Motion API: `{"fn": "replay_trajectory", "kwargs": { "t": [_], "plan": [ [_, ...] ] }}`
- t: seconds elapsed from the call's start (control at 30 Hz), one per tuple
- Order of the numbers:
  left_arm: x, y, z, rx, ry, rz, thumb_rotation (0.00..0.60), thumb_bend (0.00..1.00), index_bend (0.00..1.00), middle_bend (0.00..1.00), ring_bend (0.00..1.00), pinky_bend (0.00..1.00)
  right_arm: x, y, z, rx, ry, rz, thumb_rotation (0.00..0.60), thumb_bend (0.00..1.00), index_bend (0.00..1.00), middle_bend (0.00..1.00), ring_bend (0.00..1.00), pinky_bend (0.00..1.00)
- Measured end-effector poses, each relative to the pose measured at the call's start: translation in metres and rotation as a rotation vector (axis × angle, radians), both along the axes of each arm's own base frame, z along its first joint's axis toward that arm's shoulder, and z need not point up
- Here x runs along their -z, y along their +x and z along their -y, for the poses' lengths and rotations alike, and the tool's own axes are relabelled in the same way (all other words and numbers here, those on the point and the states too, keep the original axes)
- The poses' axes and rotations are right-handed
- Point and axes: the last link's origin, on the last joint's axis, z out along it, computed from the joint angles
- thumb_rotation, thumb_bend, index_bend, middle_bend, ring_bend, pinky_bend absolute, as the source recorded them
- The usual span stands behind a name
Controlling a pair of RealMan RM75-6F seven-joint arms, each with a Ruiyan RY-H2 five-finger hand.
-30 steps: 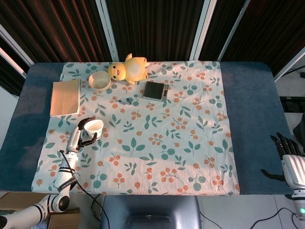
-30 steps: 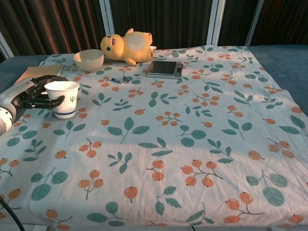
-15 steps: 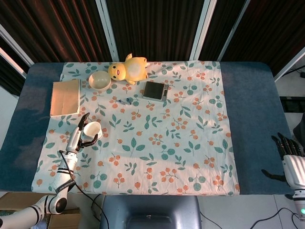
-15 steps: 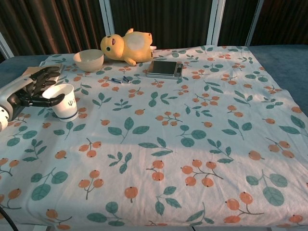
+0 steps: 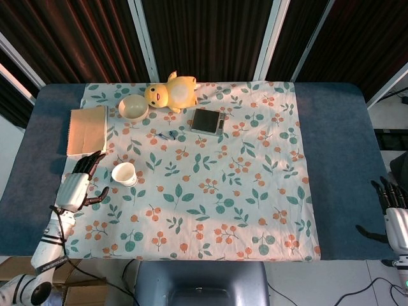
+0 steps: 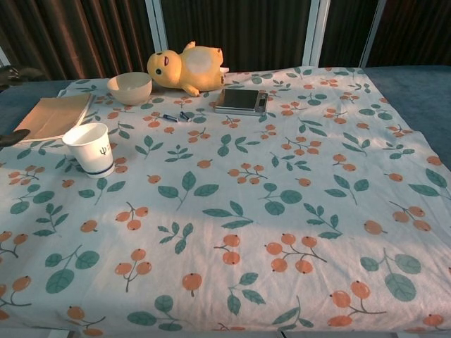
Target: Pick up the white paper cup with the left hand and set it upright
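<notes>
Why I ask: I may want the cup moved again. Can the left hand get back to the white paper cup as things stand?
Probably yes. The left hand is open beside the white paper cup, which stands upright on the tablecloth. Nothing lies between them; the notebook sits further back.

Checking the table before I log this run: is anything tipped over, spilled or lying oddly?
Only the yellow plush duck lies on its side beside the bowl. The white paper cup stands upright on the cloth, nothing spilled around it, and the left robot hand is open beside it, not touching.
</notes>
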Motion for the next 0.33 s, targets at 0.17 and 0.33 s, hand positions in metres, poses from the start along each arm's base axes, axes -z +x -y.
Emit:
{"fn": "replay_trajectory", "kwargs": {
  "t": [0.17, 0.33],
  "plan": [
    [-0.051, -0.022, 0.048, -0.045, 0.134, -0.362, 0.6, 0.37, 0.0, 0.0, 0.0, 0.0, -0.002, 0.0, -0.012, -0.029, -0.04, -0.025, 0.6, 0.17, 0.0, 0.0, 0.0, 0.0],
    [-0.077, -0.053, 0.103, -0.164, 0.216, -0.481, 0.6, 0.37, 0.0, 0.0, 0.0, 0.0, 0.0, -0.003, -0.027, -0.025, -0.043, -0.038, 0.6, 0.17, 0.0, 0.0, 0.0, 0.0]
  ]
}}
